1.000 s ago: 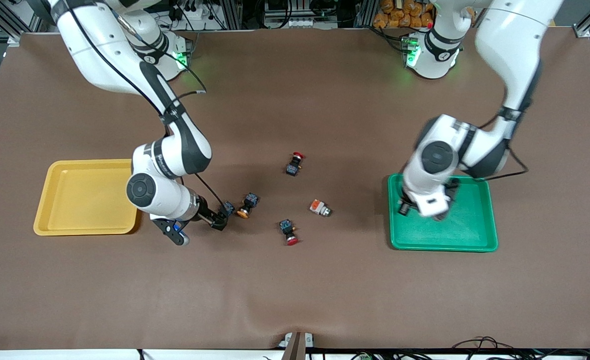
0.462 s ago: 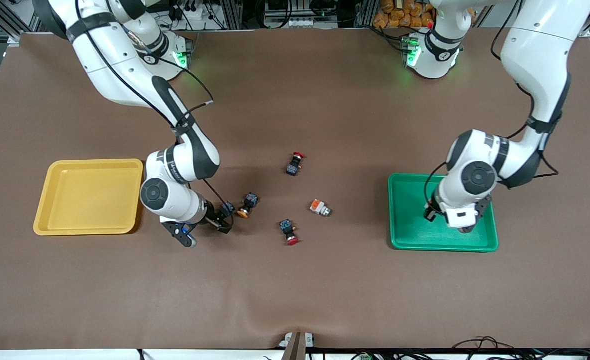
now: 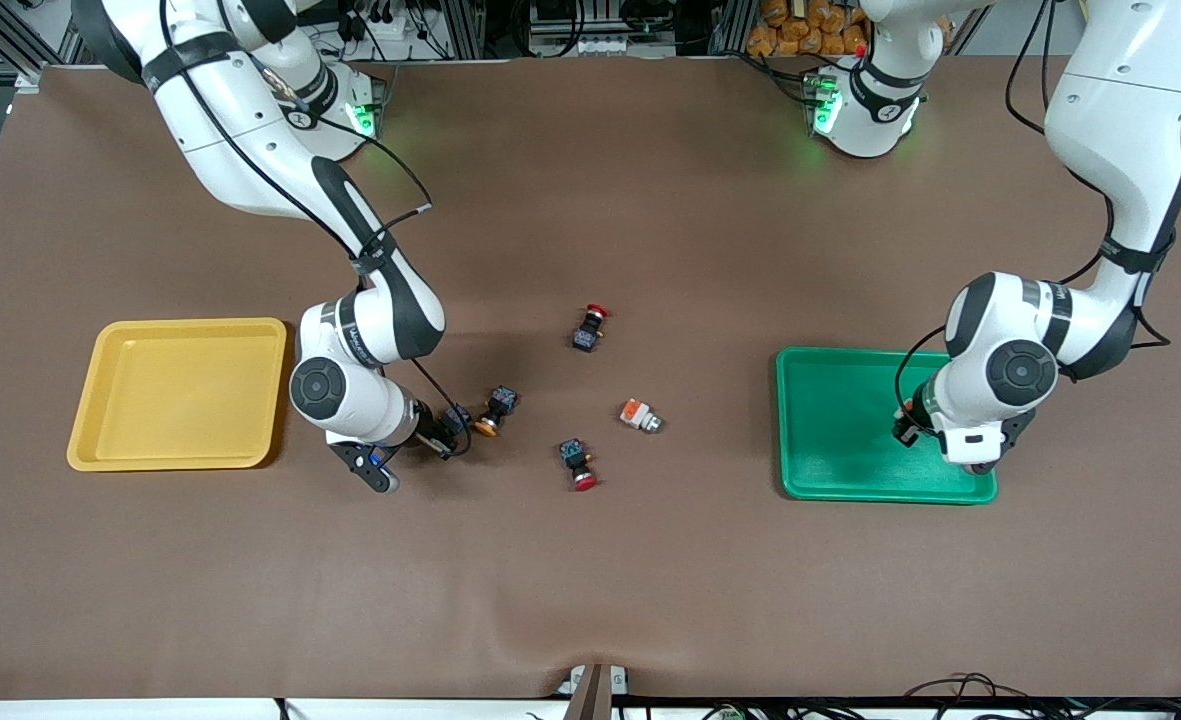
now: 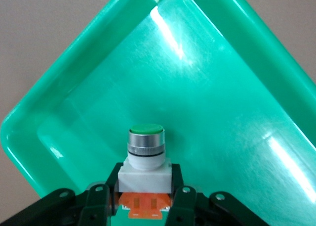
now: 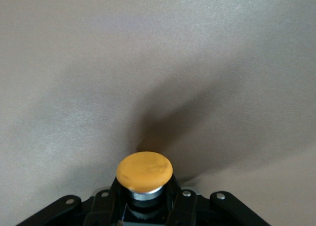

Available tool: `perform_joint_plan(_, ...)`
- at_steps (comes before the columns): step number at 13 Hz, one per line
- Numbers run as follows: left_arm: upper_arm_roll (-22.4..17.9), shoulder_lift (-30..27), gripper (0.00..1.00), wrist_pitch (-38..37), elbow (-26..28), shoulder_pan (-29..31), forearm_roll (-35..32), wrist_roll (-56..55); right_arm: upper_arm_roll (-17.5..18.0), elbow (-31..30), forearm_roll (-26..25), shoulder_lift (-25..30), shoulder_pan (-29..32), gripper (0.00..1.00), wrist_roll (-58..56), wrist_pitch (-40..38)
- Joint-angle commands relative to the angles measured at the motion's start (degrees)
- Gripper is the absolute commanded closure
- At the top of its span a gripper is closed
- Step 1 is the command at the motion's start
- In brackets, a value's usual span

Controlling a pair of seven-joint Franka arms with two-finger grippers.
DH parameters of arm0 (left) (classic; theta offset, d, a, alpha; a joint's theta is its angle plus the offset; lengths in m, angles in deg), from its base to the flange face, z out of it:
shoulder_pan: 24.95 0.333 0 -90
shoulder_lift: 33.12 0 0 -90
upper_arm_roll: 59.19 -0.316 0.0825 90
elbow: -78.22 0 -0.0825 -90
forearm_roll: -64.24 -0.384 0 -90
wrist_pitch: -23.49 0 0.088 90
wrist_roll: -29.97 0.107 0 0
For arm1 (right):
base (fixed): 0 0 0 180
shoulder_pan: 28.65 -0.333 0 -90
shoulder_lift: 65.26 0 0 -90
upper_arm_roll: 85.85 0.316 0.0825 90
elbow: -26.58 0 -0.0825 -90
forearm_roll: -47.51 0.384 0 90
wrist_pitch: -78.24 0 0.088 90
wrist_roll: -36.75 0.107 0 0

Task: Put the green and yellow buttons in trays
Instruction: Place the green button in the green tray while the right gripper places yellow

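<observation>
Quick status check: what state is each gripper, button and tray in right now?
Left gripper: shut on green button, over green tray.
Right gripper: shut on yellow button, at the table.
Second yellow button: lying loose beside right gripper.
White-grey button: lying loose on table.
Red buttons: lying loose.
Yellow tray: flat on table.

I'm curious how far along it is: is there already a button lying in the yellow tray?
No: in the front view the yellow tray holds nothing, and the right gripper grips a yellow-capped button at the table beside it.
</observation>
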Motion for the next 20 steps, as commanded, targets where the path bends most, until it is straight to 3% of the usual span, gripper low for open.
perform_joint_plan(1,0.53,0.40,0.52,0.04,-0.14,0.41,-1.66,3.29,-0.05,-0.32,0.01,3.89,2.12,1.00,-2.66,-7.09)
perform_joint_plan(2,0.61,0.31,0.01,-0.05,-0.06,0.41,-1.57,4.70,-0.14,0.11,0.01,5.55,3.70,1.00,-4.94,-11.21)
perform_joint_plan(5,1.05,-1.53,0.00,-2.32,-0.14,0.23,-1.57,4.54,-0.22,2.05,-0.17,9.60,9.15,1.00,-13.81,-25.27)
perform_joint_plan(9,5.17,-4.25,0.00,-6.73,-0.93,0.05,-0.60,3.84,-0.31,1.53,-3.49,10.93,17.58,1.00,-27.59,-32.95)
perform_joint_plan(13,10.45,-2.59,0.00,-6.73,-4.18,-2.48,2.47,-1.68,-0.31,1.26,-10.78,9.00,29.09,1.00,-47.79,-31.48)
perform_joint_plan(16,10.46,1.26,0.00,-6.73,-9.26,-8.71,2.47,-11.33,-0.31,1.61,-12.72,8.39,33.50,1.00,-56.97,-30.07)
perform_joint_plan(20,10.19,7.24,0.00,-6.64,-16.65,-16.72,2.39,-21.36,-0.31,1.79,-20.19,4.00,38.33,1.00,-64.08,-17.88)
